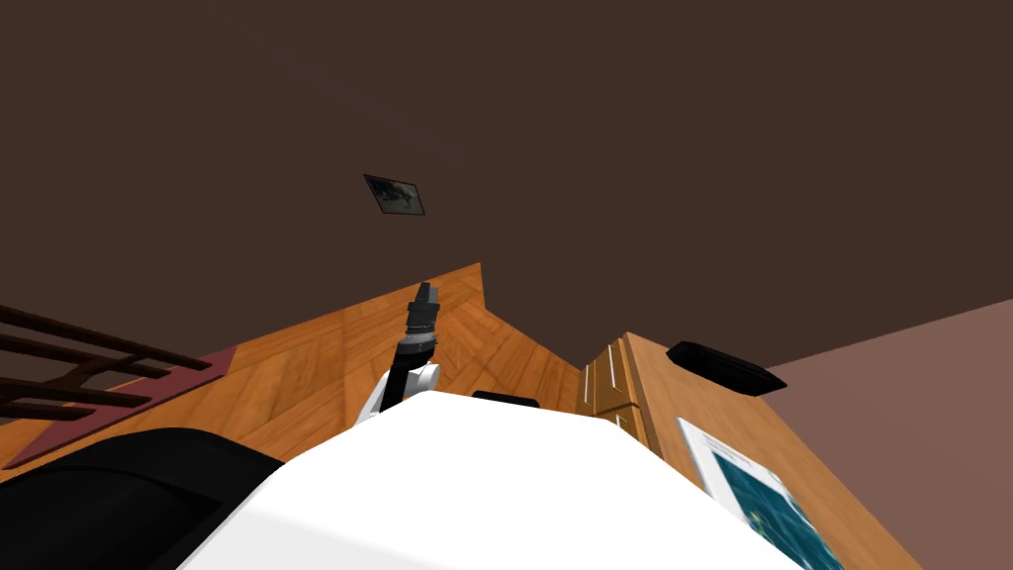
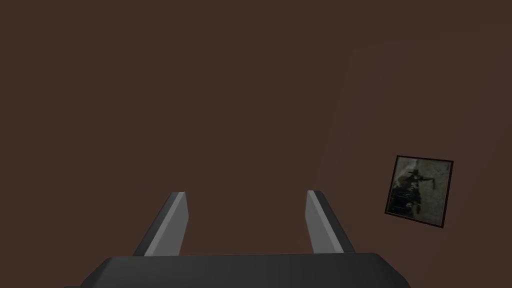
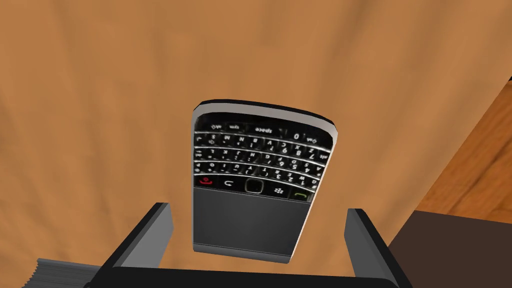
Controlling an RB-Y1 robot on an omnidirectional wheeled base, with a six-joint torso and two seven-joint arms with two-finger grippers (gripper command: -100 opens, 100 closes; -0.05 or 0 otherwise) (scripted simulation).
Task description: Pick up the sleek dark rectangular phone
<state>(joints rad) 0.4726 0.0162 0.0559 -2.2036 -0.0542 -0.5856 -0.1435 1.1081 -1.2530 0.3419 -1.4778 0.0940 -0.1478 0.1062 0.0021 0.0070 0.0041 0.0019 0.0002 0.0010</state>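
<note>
The phone is a dark rectangular slab with a keypad and a blank screen. It lies flat on a wooden top. My right gripper is open over it; the phone's screen end sits between the two fingers with a gap on each side. In the head view the phone is hidden behind my white arm; the black slab at the far end of the wooden cabinet top, to my right, is another object. My left gripper is raised in front of me, fingers open with nothing between them.
A blue-covered book lies on the same top, nearer me than the black slab. A grey stack of pages sits beside my right gripper. The top's edge drops to the wood floor. A dark red rug lies to the left.
</note>
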